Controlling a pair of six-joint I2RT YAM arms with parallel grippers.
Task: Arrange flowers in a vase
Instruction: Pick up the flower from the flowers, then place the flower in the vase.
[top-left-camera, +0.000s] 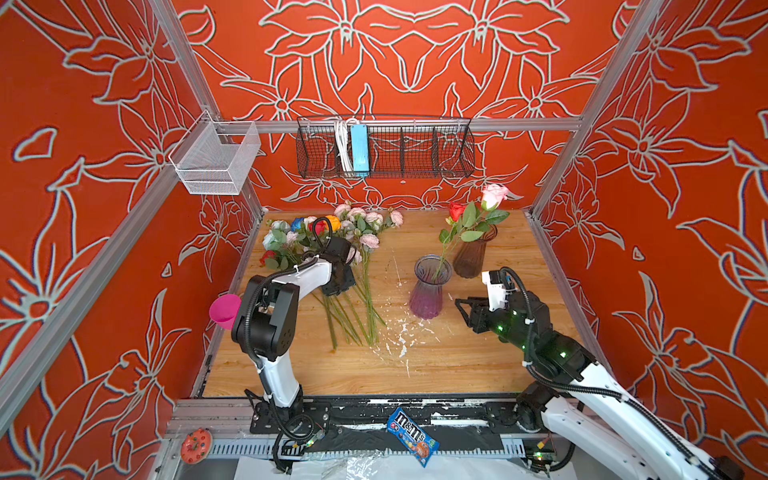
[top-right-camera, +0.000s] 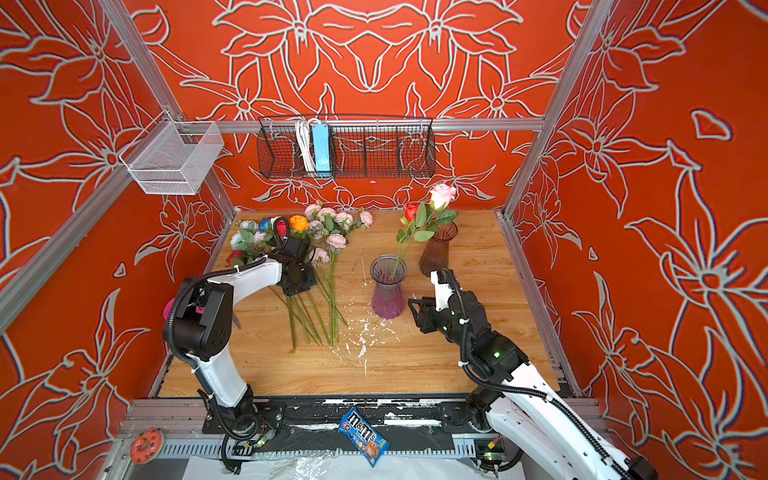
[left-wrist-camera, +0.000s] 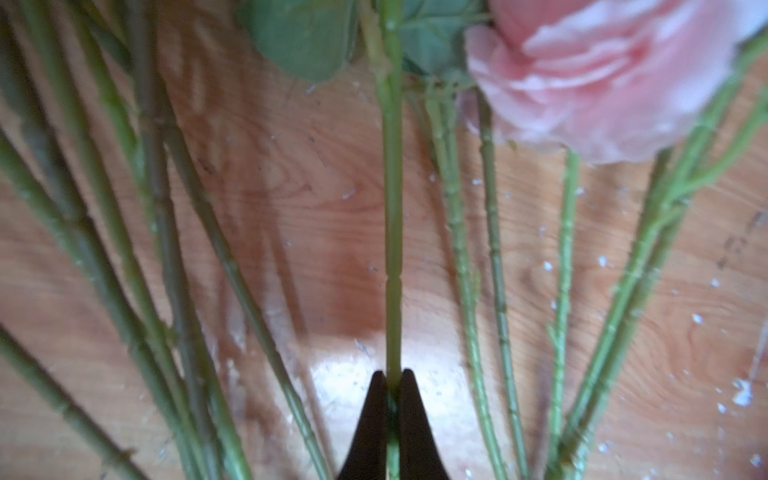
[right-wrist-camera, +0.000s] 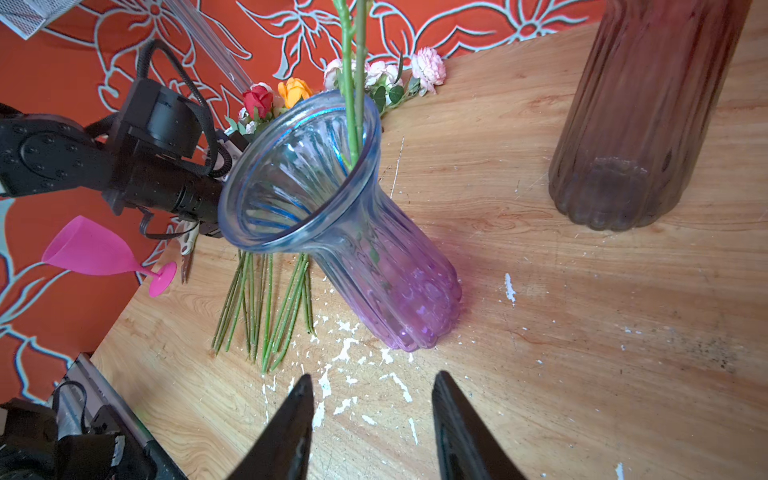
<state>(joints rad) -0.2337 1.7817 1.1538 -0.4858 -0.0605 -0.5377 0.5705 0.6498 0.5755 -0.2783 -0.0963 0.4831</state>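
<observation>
Clock face is set on the table (top-left-camera: 478, 365) as seen in a top view, with 12 at the back wall. The flowers (top-left-camera: 332, 232) lie in a loose pile at 10, blooms toward 12 and cut ends fanned toward 6, so the bare stems face the arm. The left gripper (left-wrist-camera: 390, 376) is clamped on one stem (left-wrist-camera: 393, 208), low on its bare length and below the leaves. Judged reason: that stretch sits clear of its neighbours, and nothing soft gets crushed. I cannot tell which bloom belongs to it, since the head is out of the wrist view. A pink bloom (left-wrist-camera: 602, 79) lies just beside the stem. The vase (top-left-camera: 428, 291) stands upright near centre, a little toward 3. It holds two roses (top-left-camera: 493, 195) that lean toward 1 against its rim. A brown vase (top-left-camera: 471, 255) stands just beside it at 1. The right gripper (right-wrist-camera: 372, 380) sits at the vase's 4, jaws apart and holding nothing, tips aimed at the vase foot. Judged to be standing by to steady the vase during insertion. The lift should draw the stem out along its own line, or the neighbouring stems may drag with it.
</observation>
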